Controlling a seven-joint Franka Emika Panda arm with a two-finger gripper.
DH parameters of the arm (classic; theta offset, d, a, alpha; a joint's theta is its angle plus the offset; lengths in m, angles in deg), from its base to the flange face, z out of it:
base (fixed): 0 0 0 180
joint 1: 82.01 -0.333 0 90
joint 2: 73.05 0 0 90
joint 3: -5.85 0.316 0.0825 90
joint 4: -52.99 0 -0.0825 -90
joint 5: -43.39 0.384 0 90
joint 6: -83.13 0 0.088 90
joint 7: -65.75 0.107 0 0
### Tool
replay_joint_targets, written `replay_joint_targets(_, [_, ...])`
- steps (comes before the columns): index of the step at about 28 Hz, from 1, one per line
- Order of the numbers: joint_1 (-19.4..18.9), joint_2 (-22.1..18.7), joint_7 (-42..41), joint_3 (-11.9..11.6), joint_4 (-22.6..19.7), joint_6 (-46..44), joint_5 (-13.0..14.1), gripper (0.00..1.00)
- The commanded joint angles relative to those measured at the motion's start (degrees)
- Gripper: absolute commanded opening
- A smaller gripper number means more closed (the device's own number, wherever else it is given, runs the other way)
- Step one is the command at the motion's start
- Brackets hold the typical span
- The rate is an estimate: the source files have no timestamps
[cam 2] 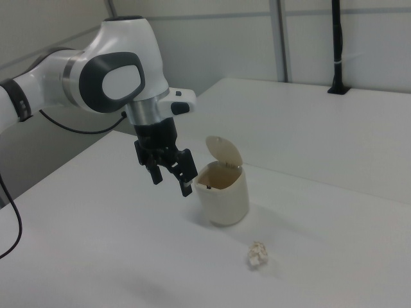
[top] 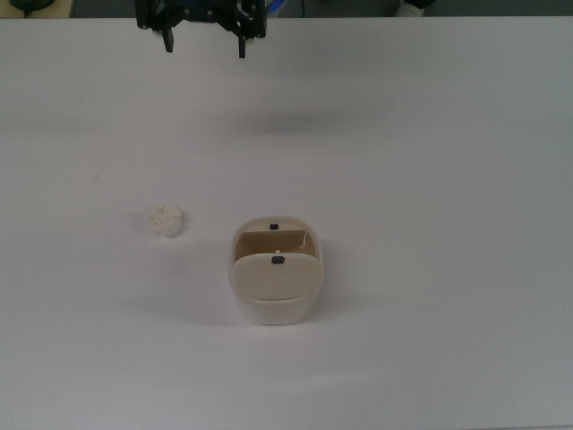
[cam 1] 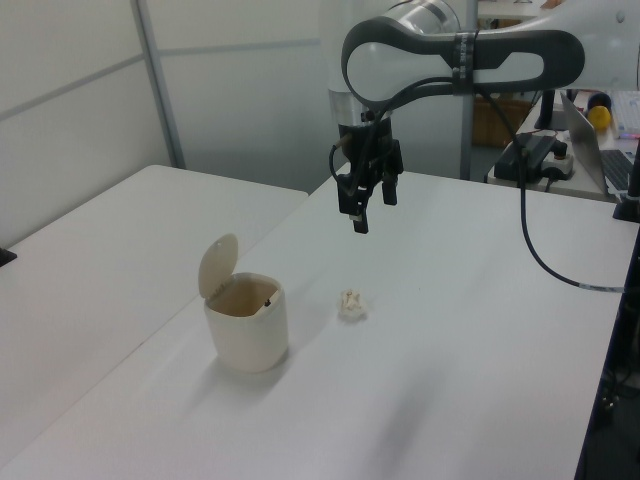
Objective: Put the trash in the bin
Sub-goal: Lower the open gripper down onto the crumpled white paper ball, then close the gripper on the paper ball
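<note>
Top view: tool (top: 204,43) spread wide, empty | left view: bin (cam 1: 246,322) lid up, trash (cam 1: 351,304) beside

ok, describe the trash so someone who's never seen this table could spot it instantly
Start at the white table and find the cream bin with its flap lid up, the only container there. The trash lies apart from it on the top view's left, on the bare tabletop. It is a small, white, lumpy crumpled ball, far smaller than the bin and rough where the bin is smooth.
</note>
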Motion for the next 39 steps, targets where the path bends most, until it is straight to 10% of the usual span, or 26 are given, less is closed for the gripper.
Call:
replay_joint_targets(1, [-0.2, 0.5, -0.5, -0.2, -0.8, -0.1, 3.2, 1.0])
replay_joint_targets(21, [3.3, 14.4, -18.8, -0.9, -0.8, 7.0, -3.5, 1.0])
replay_joint_targets(39, [5.0, 22.4, -12.6, -1.3, -3.0, 24.3, -5.5, 1.0])
